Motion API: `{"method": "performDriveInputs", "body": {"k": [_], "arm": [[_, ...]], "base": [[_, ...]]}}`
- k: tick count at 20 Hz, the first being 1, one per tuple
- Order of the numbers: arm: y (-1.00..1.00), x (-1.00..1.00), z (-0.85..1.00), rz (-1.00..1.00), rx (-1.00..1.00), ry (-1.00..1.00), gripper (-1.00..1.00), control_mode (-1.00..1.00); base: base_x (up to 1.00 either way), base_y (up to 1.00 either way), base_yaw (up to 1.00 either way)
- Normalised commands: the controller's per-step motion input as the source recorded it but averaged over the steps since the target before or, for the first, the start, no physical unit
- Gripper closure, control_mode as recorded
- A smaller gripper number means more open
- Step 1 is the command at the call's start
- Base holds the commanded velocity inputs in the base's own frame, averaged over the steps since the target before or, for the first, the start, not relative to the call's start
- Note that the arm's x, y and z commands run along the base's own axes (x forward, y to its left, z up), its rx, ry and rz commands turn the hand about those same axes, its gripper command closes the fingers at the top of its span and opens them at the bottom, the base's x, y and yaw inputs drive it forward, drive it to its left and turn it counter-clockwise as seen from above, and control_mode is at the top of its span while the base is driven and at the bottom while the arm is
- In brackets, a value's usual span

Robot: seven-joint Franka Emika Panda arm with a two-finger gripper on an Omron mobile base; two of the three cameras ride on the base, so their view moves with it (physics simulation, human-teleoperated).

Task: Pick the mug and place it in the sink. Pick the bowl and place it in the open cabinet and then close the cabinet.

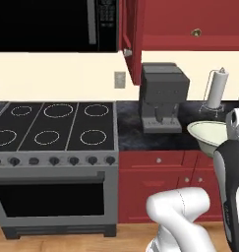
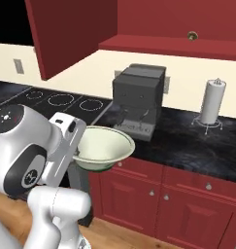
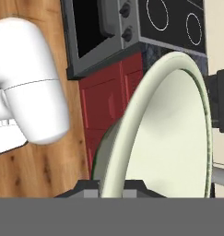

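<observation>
Gripped at its rim, the bowl [image 3: 168, 138] fills the hand view, the robot's two dark fingers [image 3: 112, 188] pinching the cream wall between them at the bottom edge, one tip on the outer side and one on the inner. Its thin green rim curves away from the fingers toward the far side of the dish.

From the right base view the bowl [image 2: 102, 146] rides level and open side up, held in the air just off the front edge of the dark counter [image 2: 187, 141], with the fingers hidden behind the white wrist. The left base view shows the same bowl [image 1: 208, 135] partly covered by the arm.

Beyond the bowl, away from the fingers, a grey coffee machine [image 2: 139, 99] stands on the counter, and farther along it a paper towel roll [image 2: 210, 103] on its wire stand. A black cooktop [image 1: 54, 125] with an oven beneath lies off to the other side of the bowl.

High above the fingers, the red cabinet [image 2: 173, 26] hangs with one door [image 2: 66, 34] swung out toward the room, its shelf edge and a round knob [image 2: 192, 35] showing. Red drawer fronts and lower doors [image 2: 153, 194] run under the counter, below the held bowl.
</observation>
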Motion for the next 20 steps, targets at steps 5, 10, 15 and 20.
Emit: {"method": "performDriveInputs", "body": {"k": [5,10,15,20], "arm": [[0.0,0.0,0.0,0.0,0.0,0.0,1.0,1.0],[0.0,0.0,0.0,0.0,0.0,0.0,1.0,1.0],[0.0,0.0,0.0,0.0,0.0,0.0,1.0,1.0],[0.0,0.0,0.0,0.0,0.0,0.0,1.0,1.0]], "base": [[0.44,-0.38,0.0],[0.79,-0.36,0.01],[0.42,-0.69,0.0],[0.04,-0.82,0.0]]}}
